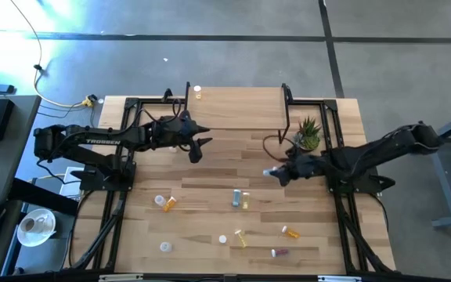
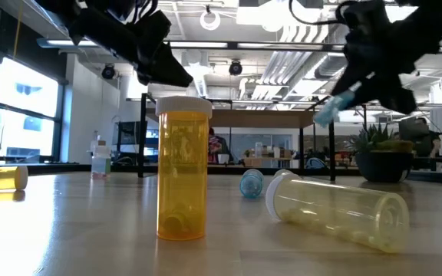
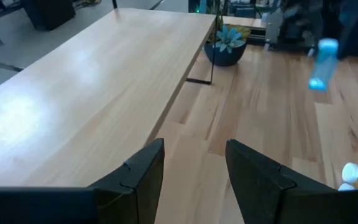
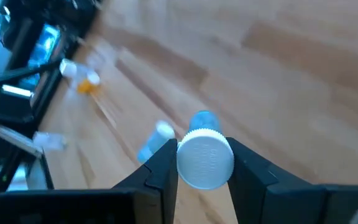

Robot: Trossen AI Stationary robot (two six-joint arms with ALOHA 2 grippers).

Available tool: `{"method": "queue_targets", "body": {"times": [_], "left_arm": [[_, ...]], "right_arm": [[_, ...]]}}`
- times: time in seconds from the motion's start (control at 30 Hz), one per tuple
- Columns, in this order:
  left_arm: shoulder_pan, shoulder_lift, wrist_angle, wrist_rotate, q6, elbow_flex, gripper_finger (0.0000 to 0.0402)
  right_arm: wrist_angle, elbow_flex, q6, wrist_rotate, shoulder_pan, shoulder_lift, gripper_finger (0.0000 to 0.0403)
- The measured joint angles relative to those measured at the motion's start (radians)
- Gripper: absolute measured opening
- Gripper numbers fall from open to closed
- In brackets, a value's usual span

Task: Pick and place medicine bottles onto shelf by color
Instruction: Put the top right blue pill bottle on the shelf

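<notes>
An upright amber bottle (image 2: pixel 183 167) stands closest. The right gripper (image 4: pixel 204 163) pinches a white-capped blue bottle (image 4: pixel 204 154) between its fingers, above the table; the left gripper (image 3: pixel 194 167) hovers half-open, empty. Carry it level to the shelf (image 1: pixel 237 106), lowering gently.

Bright daylight; right wrist view blurred, perhaps by motion.

The tabletop (image 1: pixel 210 157) is seen from straight above in the high view, and from right down at its surface in the low view, where an orange bottle (image 2: pixel 183 169) is very near. From each wrist, the tabletop is looked at past dark fingers (image 3: pixel 138 180). The shelf (image 3: pixel 86 87) is shared by the left wrist and high views.
</notes>
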Motion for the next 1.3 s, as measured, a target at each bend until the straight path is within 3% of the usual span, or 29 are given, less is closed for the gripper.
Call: {"method": "queue_targets", "body": {"times": [0.23, 0.53, 0.77, 1.03, 1.3], "left_arm": [[0.000, 0.000, -0.001, -0.002, 0.045, 0.000, 0.0161], [0.000, 0.000, -0.001, -0.004, 0.079, 0.000, 0.0161], [0.001, 0.000, -0.001, -0.004, 0.079, 0.000, 0.0161], [0.001, 0.000, -0.001, -0.004, 0.079, 0.000, 0.0161], [0.001, 0.000, -0.014, -0.004, 0.077, 0.000, 0.0161]], "right_arm": [[-0.099, 0.165, -0.234, 0.011, -0.156, 0.000, 0.0097], [-0.439, 0.436, -0.397, 0.000, -0.425, 0.000, 0.0097], [-0.540, 0.616, -0.531, -0.071, -0.611, 0.018, 0.0097], [-0.707, 0.840, -0.664, -0.103, -0.752, 0.173, 0.0097], [-0.900, 1.073, -0.721, -0.119, -0.808, 0.393, 0.0097]]}}
